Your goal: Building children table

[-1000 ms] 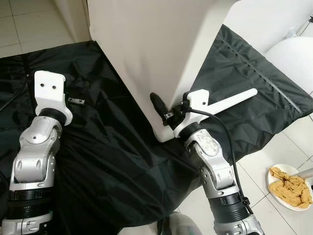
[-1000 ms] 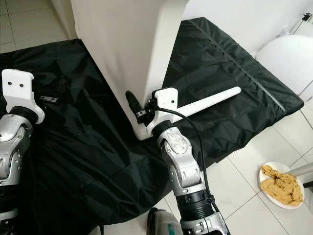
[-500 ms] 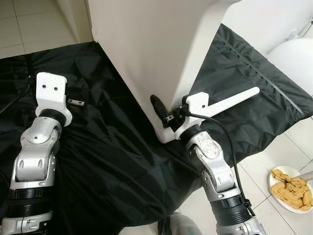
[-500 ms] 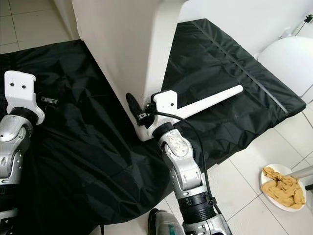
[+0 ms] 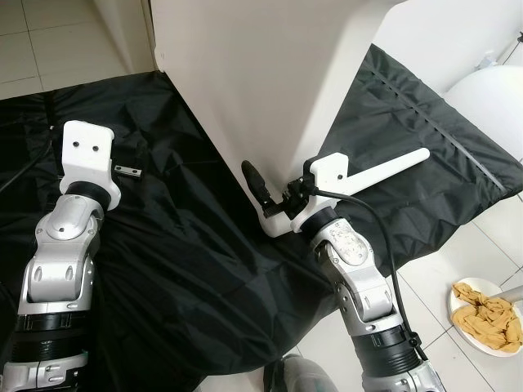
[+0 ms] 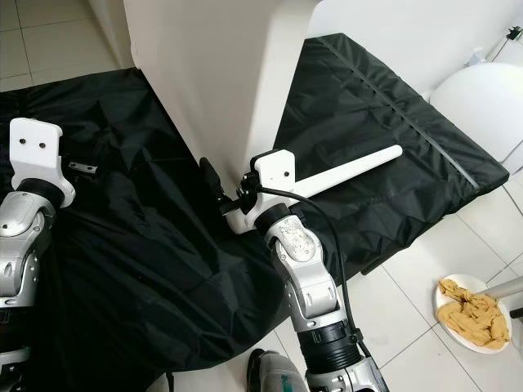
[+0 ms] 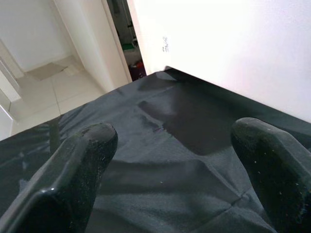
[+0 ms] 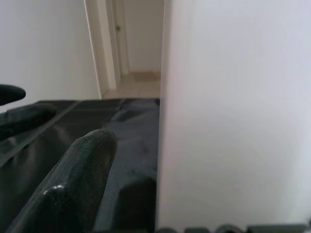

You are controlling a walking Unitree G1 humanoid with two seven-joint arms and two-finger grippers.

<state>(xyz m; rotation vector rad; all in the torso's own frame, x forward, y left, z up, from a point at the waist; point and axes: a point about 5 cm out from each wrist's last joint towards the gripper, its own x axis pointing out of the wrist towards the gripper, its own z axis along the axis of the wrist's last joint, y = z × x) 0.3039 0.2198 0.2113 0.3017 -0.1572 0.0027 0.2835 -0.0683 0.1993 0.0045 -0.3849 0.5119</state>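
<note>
While right pincer [image 5: 255,181] hugs tabletop [image 5: 261,82] corner, fingers unclear, left pincer [image 7: 170,165] spread above black sheet [image 5: 188,269].

Panel [image 5: 270,90] top cut by frame edge. R gripper [image 5: 260,189]: one finger shows, other hidden behind panel corner. Plate [image 5: 489,314] cut at edge.

White tabletop [image 6: 212,73] upper centre on black cloth [image 6: 147,245], right gripper [image 6: 214,184] at its lower corner, white leg [image 6: 351,169] right, left arm [image 6: 24,212] far left, plate [image 6: 472,314] lower right.
</note>
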